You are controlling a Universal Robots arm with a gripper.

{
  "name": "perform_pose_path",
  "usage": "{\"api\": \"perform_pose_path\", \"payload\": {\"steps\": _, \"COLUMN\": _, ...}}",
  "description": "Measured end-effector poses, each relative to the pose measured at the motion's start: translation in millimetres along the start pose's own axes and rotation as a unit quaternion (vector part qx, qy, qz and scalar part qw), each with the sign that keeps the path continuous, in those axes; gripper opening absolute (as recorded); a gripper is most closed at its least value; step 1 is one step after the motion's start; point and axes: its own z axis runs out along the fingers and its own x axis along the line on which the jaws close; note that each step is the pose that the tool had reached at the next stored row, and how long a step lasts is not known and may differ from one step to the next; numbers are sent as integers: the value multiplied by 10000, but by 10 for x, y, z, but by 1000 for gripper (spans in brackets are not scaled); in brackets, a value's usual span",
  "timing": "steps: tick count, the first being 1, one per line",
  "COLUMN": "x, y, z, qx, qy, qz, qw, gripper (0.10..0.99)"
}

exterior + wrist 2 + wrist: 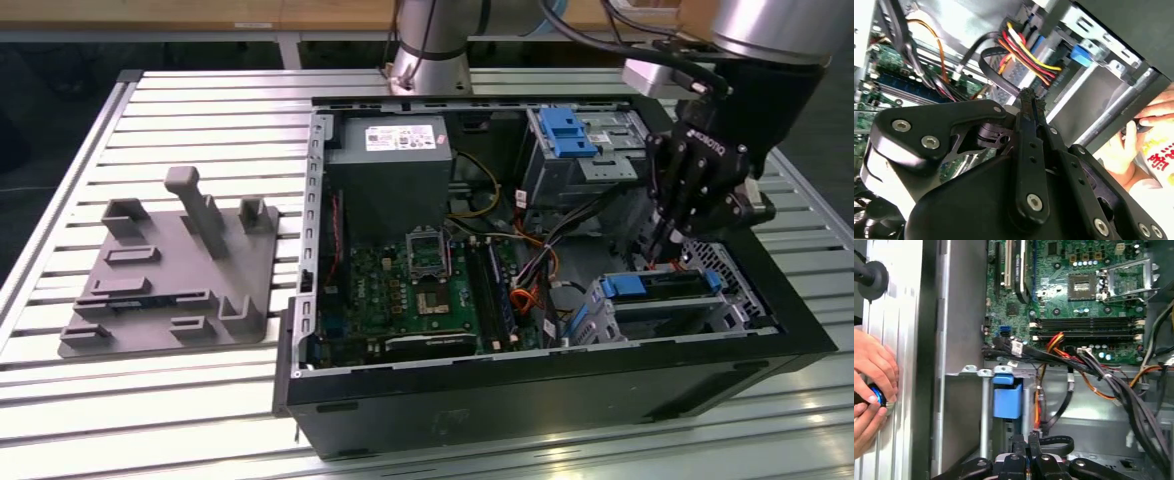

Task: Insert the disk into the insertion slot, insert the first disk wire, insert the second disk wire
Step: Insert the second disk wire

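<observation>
Just beside claw (663, 243), seemingly, disk (657, 287).

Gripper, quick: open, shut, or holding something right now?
Black gripper: jaws holding a black cable between them, poised over the blue-bracketed silver disk seated in the perforated metal insertion slot.

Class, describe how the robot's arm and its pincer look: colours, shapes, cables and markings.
The arm is a silver-grey tube with black cables running along it. The pincer is black, built of linked plates with silver screws, has narrow ribbed fingers, and carries small white lettering on its body.
</observation>
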Motion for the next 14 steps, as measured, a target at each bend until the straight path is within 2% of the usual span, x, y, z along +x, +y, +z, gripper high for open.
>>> {"api": "perform_pose_path", "payload": {"steps": 1, "x": 31, "y": 0, "z": 8, "qx": -1, "qy": -2, "qz": 0, "qw": 10000, "gripper": 145}}
{"api": "perform_pose_path", "payload": {"steps": 2, "x": 53, "y": 0, "z": 13, "qx": -1, "qy": -26, "qz": -1, "qw": 10000, "gripper": 145}}
{"api": "perform_pose_path", "payload": {"steps": 4, "x": 87, "y": 0, "z": 21, "qx": 0, "qy": -136, "qz": -6, "qw": 9999, "gripper": 145}}
{"api": "perform_pose_path", "payload": {"steps": 10, "x": 181, "y": 0, "z": 43, "qx": 3, "qy": -526, "qz": -23, "qw": 9986, "gripper": 145}}
{"api": "perform_pose_path", "payload": {"steps": 12, "x": 213, "y": 0, "z": 52, "qx": 4, "qy": -621, "qz": -27, "qw": 9981, "gripper": 145}}
{"api": "perform_pose_path", "payload": {"steps": 14, "x": 246, "y": 0, "z": 58, "qx": 5, "qy": -687, "qz": -30, "qw": 9976, "gripper": 145}}
